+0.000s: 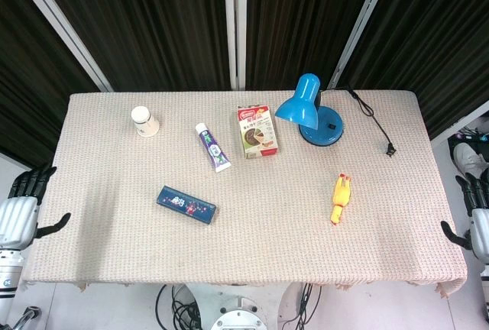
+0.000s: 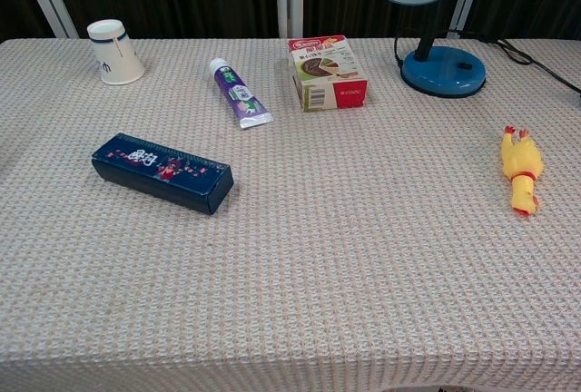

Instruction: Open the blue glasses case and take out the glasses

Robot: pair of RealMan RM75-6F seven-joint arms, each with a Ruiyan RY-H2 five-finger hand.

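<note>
The blue glasses case [image 1: 186,205] [image 2: 162,171] lies closed on the table, left of centre, its long side running slantwise. No glasses show. My left hand [image 1: 21,206] hangs beyond the table's left edge with its fingers apart and nothing in it. My right hand [image 1: 475,211] hangs off the right edge, also empty with fingers spread. Both hands are far from the case and appear only in the head view.
A white paper cup [image 1: 144,121] [image 2: 113,50] stands upside down at back left. A toothpaste tube [image 1: 212,147] [image 2: 239,93], a snack box [image 1: 257,131] [image 2: 328,72] and a blue desk lamp [image 1: 312,110] [image 2: 434,20] with its cord stand at the back. A yellow rubber chicken [image 1: 341,197] [image 2: 520,169] lies right.
</note>
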